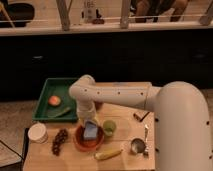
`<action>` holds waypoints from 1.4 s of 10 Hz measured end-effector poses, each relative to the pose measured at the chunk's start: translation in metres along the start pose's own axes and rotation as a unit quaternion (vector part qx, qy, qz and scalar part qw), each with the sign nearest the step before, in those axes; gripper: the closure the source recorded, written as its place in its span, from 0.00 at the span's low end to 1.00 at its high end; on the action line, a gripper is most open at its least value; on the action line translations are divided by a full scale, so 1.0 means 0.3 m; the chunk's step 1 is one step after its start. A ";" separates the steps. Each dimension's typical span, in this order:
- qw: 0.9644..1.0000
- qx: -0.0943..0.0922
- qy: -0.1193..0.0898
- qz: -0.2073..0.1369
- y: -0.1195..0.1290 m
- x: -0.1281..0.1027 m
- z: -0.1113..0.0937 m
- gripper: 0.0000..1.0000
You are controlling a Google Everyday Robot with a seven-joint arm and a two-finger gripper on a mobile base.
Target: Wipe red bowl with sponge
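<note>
One blue rectangular sponge (90, 131) sits in round red bowl (79, 140) beneath the gripper (88, 121); grip unclear.

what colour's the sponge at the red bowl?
Light blue. The sponge sits over the red bowl, just below the gripper. It shows best in the camera view.
</note>
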 end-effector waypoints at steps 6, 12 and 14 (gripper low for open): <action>0.997 0.036 -0.027 -0.056 -0.087 -0.051 -0.022 1.00; 0.999 0.022 -0.028 -0.008 0.055 -0.073 -0.086 1.00; 0.999 0.022 -0.028 -0.007 0.057 -0.073 -0.086 1.00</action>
